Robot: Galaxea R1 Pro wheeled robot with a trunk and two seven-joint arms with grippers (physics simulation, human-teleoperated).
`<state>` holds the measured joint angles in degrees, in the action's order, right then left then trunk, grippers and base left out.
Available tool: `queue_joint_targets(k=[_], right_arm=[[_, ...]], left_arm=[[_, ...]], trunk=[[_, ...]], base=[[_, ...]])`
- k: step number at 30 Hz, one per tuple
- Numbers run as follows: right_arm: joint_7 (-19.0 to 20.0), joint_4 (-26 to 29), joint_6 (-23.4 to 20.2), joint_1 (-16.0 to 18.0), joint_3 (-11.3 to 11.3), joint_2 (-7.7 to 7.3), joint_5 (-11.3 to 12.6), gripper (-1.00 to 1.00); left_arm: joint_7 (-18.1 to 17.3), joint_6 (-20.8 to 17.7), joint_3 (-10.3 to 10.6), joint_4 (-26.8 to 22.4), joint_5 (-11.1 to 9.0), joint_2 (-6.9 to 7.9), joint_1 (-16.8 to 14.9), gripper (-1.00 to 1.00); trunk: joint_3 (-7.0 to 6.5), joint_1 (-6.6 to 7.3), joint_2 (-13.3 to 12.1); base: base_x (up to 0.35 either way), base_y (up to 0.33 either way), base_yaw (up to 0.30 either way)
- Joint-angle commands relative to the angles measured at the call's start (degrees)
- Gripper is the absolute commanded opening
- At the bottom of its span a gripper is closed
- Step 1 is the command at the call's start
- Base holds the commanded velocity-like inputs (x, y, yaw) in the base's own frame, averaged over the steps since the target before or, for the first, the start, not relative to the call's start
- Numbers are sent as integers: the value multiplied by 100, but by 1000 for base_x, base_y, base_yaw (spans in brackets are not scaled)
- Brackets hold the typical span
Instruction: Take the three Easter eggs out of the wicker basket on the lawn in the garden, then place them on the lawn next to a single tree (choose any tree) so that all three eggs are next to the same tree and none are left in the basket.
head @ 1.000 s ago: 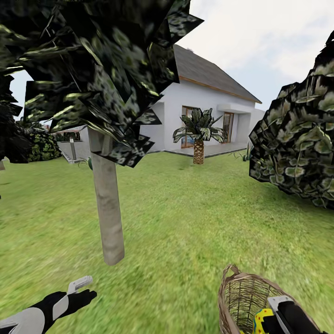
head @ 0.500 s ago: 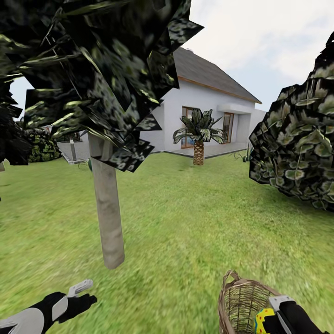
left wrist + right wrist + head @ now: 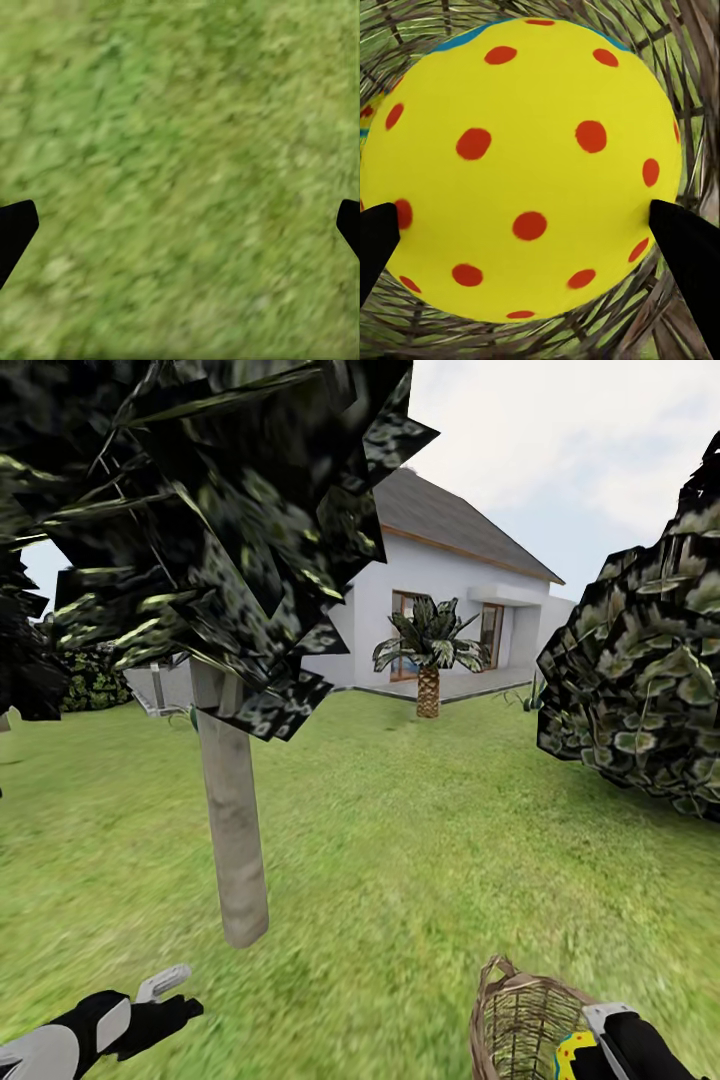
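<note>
- Easter egg [image 3: 521, 169]: yellow with red dots and a blue band at one end; sits inside the wicker basket [image 3: 520, 1020], between two dark fingertips [image 3: 690, 251].
- Wicker basket: brown woven tub with a small loop handle at the rim, upright on the lawn [image 3: 420, 840].
- Tree [image 3: 232, 830]: straight pale trunk, dark angular leaf clumps, standing near the basket.

White house [image 3: 440, 605], short palm [image 3: 428, 650], leafy bush [image 3: 640, 680], cloudy sky [image 3: 570, 440].

Tree [image 3: 232, 830] left on lawn [image 3: 420, 840], wicker basket [image 3: 520, 1020] right, egg [image 3: 521, 165] inside it
</note>
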<state>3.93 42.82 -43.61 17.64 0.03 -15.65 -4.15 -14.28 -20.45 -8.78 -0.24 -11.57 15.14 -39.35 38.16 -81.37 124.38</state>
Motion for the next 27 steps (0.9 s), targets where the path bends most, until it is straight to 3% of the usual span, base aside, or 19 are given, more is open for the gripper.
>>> queue_joint_targets(k=[1,4,9,27], right_arm=[[49,-1,-28,2,-54,-73,-37,-100],[62,-12,-42,2,-285,-220,-24,-100],[50,-28,-26,2,-283,-130,-48,-100],[50,-28,-17,2,-279,-121,-95,-100]], left_arm=[[23,-33,-42,3,-15,-38,-3,100],[48,-21,-45,3,-14,-154,-3,100],[40,-29,-45,8,-17,-175,-3,100],[31,-36,-37,15,-12,-246,-3,100]], trunk=[[-12,24,-38],[-66,90,-159],[-155,199,-359],[-478,595,-1081]], base=[[0,0,0],[0,0,0],[0,0,0],[0,0,0]])
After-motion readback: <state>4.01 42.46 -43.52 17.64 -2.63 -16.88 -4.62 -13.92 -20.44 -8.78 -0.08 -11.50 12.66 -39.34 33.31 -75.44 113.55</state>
